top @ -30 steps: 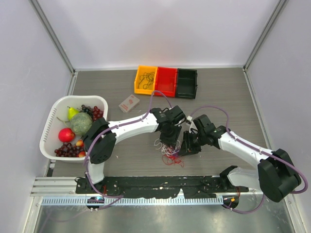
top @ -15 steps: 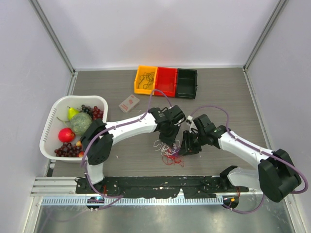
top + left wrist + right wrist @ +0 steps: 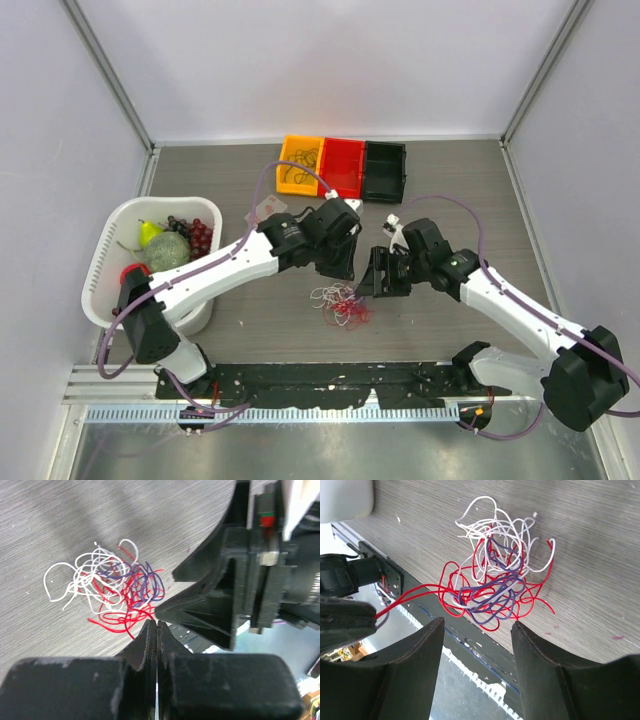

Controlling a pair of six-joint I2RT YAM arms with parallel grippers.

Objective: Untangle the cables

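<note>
The cables (image 3: 340,303) lie in one loose snarl on the desk (image 3: 220,170), close to its near edge and about midway between its left and right edges, with both arms bent in over them. From the right wrist view the white cable (image 3: 492,527) makes up the far part of the heap, while the red cable (image 3: 551,555) and a dark, violet-looking cable (image 3: 495,587) loop through each other and through the white one nearer the desk's near edge. The left pincer (image 3: 154,626) is pressed fully together. Red strands, and seemingly a dark one, run taut from the heap to a blurred black shape at the edge of the right wrist view. I take that shape to be this pincer, so it looks to be pinching the red cable. The right pincer (image 3: 477,625) stands wide just above the heap and holds nothing. At the far edge an orange bin (image 3: 283,170) already holds some dark wire. By my reading the work on this clump has barely begun: no colour is free yet, and all three have to be drawn apart.
</note>
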